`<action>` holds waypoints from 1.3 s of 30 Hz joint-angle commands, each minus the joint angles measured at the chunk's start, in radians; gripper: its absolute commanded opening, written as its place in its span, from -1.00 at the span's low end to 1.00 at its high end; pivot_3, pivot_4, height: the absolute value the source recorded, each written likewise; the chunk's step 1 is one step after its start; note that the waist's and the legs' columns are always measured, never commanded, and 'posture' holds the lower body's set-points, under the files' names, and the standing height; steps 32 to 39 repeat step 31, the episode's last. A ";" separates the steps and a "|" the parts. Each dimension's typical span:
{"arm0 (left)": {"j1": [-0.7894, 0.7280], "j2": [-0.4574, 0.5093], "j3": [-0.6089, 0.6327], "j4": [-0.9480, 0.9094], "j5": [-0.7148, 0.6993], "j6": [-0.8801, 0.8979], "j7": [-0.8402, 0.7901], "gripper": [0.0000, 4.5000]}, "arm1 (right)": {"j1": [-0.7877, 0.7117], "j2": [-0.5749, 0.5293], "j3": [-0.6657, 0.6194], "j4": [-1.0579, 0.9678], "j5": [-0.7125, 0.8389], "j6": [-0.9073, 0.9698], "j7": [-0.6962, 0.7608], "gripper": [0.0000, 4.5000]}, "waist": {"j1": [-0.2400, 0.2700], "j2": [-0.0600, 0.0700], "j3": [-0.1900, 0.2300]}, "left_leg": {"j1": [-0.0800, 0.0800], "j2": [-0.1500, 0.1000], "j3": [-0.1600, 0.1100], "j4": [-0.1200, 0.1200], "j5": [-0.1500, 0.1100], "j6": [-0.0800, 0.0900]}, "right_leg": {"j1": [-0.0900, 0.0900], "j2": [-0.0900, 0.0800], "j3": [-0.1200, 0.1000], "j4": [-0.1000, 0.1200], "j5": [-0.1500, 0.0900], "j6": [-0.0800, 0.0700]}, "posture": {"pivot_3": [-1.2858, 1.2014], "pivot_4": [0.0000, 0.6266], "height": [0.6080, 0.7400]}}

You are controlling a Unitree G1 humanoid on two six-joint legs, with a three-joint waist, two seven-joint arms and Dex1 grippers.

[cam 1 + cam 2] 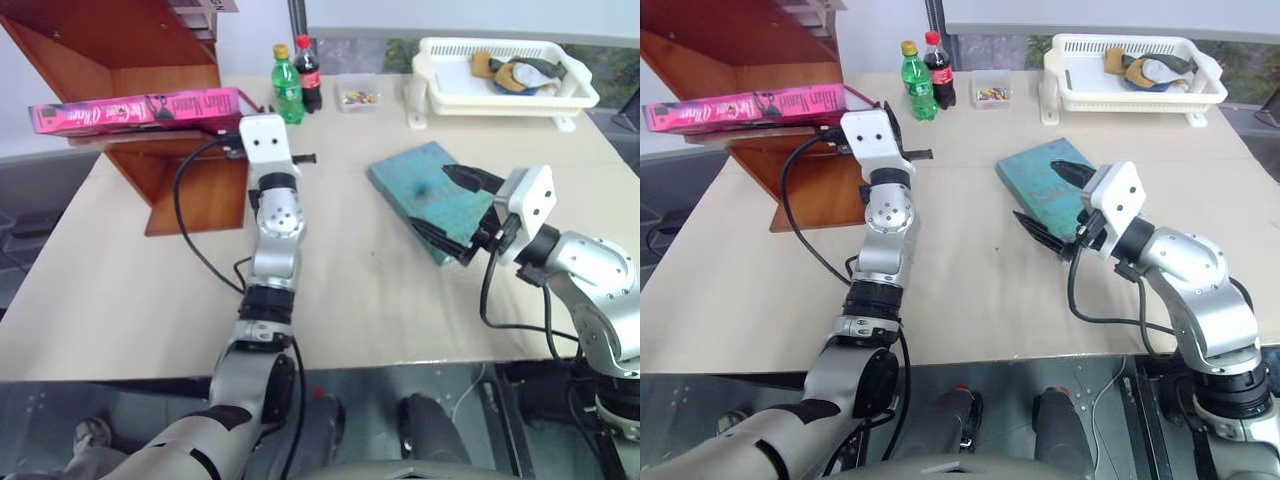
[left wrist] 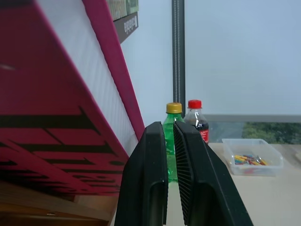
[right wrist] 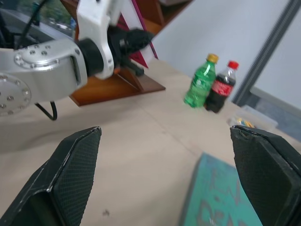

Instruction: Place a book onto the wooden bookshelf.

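Observation:
The pink book lies flat on a shelf of the wooden bookshelf at the table's far left, its right end sticking out past the shelf. My left gripper is shut with nothing between its fingers. It sits right beside that end of the book; contact cannot be made out. The right wrist view shows its black fingertips by the pink cover. My right gripper is open, its fingers spread over the near corner of a teal book lying on the table.
A green bottle and a cola bottle stand at the back, with a small clear box beside them. A white basket tray holding cloths sits at the back right. A black cable loops beside my left arm.

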 commanded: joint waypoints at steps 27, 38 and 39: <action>0.919 0.703 0.373 -0.693 -0.790 0.563 -1.176 0.92 | 0.685 -0.194 -0.636 -0.261 0.112 0.195 0.103 1.00 | 0.030 0.004 -0.001 | 0.004 0.003 0.000 -0.009 -0.003 0.005 | 0.003 -0.001 0.000 -0.007 -0.001 0.000 | 0.03 -0.52 1.00; 0.913 0.705 0.368 -0.695 -0.802 0.576 -1.186 0.92 | 0.709 -0.207 -0.653 -0.263 0.123 0.203 0.111 1.00 | 0.028 0.003 -0.001 | 0.004 0.003 0.000 -0.009 -0.003 0.005 | 0.003 -0.002 -0.001 -0.008 -0.001 0.000 | 0.03 -0.52 1.00; 0.913 0.705 0.368 -0.695 -0.802 0.576 -1.186 0.92 | 0.709 -0.207 -0.653 -0.263 0.123 0.203 0.111 1.00 | 0.028 0.003 -0.001 | 0.004 0.003 0.000 -0.009 -0.003 0.005 | 0.003 -0.002 -0.001 -0.008 -0.001 0.000 | 0.03 -0.52 1.00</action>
